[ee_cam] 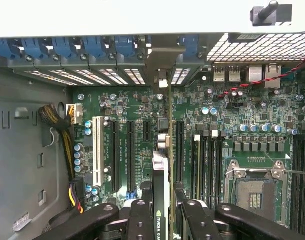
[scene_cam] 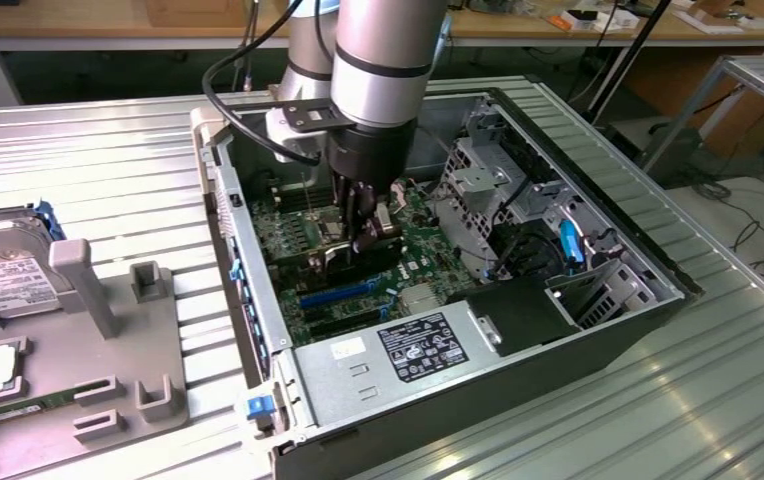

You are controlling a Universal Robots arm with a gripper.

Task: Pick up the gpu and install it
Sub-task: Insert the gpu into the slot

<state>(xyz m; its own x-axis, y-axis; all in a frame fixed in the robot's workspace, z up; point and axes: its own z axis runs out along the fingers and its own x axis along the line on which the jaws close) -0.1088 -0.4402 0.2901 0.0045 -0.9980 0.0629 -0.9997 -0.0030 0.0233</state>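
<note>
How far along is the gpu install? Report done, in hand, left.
Done: the gpu is picked up and inside the computer case. In hand: the gripper holds it on edge over the motherboard slots. Left: not yet released; whether it is seated cannot be told.

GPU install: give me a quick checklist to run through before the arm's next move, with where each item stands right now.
1. The pincer is shut on the gpu: ok.
2. The gpu stands on edge over the motherboard: ok.
3. Its silver bracket points toward the rear slot covers: ok.
4. Card edge lined up with a slot: cannot tell.
5. The yellow-and-black cable bundle is apart from the card: ok.
6. The computer case is open: ok.
</note>
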